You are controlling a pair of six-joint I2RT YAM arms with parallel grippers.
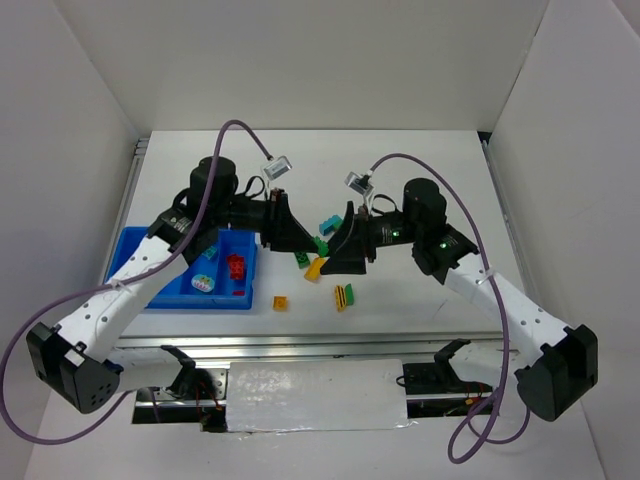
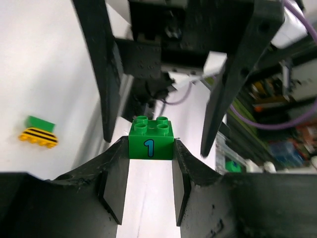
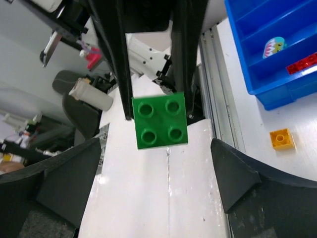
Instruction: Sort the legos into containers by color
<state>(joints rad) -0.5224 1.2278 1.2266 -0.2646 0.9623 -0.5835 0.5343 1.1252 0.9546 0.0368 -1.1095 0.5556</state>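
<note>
A green brick (image 2: pixel 150 143) marked with a 1 is gripped at its sides by the clenched fingers (image 2: pixel 116 178) of the left gripper (image 2: pixel 150 147) and is held clear of the white table (image 1: pixel 420 180), near its middle. The right gripper (image 3: pixel 156 148) is set directly opposite, its fingers (image 3: pixel 69 178) spread wide on either side of the brick without touching it. The blue tray (image 1: pixel 200 304) is seen at the left of the table, partly covered by the left arm. Two red bricks (image 1: pixel 236 266) are lodged in its rightmost compartment, and a pale rounded piece (image 1: pixel 203 281) lies in the compartment beside them. On the bare table near the grippers a teal brick (image 1: pixel 328 222), a yellow wedge (image 1: pixel 316 267), a small orange brick (image 1: pixel 280 302) and a yellow striped piece (image 1: pixel 344 296) are scattered, each apart from the tray.
</note>
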